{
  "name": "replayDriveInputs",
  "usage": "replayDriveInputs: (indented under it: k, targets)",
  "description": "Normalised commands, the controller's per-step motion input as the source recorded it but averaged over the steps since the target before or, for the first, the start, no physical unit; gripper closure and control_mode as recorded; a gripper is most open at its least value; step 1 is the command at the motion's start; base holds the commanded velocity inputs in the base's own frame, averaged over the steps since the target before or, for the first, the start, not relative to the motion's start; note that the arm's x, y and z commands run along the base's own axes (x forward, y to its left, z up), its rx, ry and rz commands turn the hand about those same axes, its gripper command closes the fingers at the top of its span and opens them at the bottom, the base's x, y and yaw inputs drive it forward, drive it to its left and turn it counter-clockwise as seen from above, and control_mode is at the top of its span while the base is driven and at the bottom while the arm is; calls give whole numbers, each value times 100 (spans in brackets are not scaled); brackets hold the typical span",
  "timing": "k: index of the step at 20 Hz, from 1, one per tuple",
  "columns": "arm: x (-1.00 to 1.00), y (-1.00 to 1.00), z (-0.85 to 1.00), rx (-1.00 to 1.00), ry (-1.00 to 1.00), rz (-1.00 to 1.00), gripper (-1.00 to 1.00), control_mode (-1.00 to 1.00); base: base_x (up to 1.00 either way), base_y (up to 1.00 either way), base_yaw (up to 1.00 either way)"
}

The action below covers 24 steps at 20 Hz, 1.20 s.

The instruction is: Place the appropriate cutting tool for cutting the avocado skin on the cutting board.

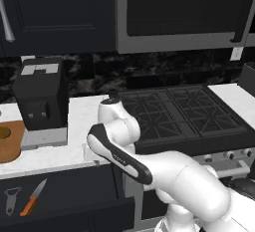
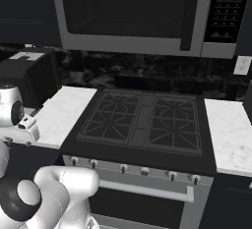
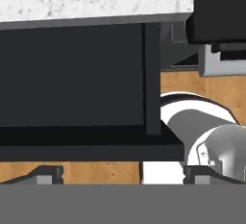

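Note:
The knife [image 1: 33,196], with a grey pointed blade and an orange handle, lies in the dark open drawer [image 1: 64,196] below the counter at the lower left. The grey Y-shaped peeler [image 1: 12,200] lies just left of it. The reddish-brown cutting board [image 1: 14,149] rests on the counter at the left edge, with the olive-yellow avocado [image 1: 4,132] on it, partly cut off. My gripper [image 3: 122,174] is open, fingertips wide apart with nothing between them. It faces the dark open drawer under the marble counter edge. In the left base view the forearm hides the hand near the counter's front.
A black boxy appliance [image 1: 41,96] on a grey base stands right of the board. The black stove [image 1: 184,111] lies to the right, with a microwave [image 2: 138,12] above it. The white marble counter [image 2: 61,115] flanks the stove. Wooden floor [image 3: 226,91] shows below the cabinets.

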Motion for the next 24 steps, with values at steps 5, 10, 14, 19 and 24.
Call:
replayDriveInputs:
  k: [5, 10, 14, 19, 24]
  targets:
    - [-6, 100, -46, 0, 11, -8, -100, -100, 0, 0, 0]
    - [2, 100, -44, -6, 12, -5, -100, -100, 0, 0, 0]
    - [0, 90, -28, -23, 0, 0, -100, -100, 0, 0, 0]
    - [7, 64, -27, -20, 0, 2, -100, -100, 0, 0, 0]
    - [19, 42, -36, -4, 4, 7, -100, -100, 0, 0, 0]
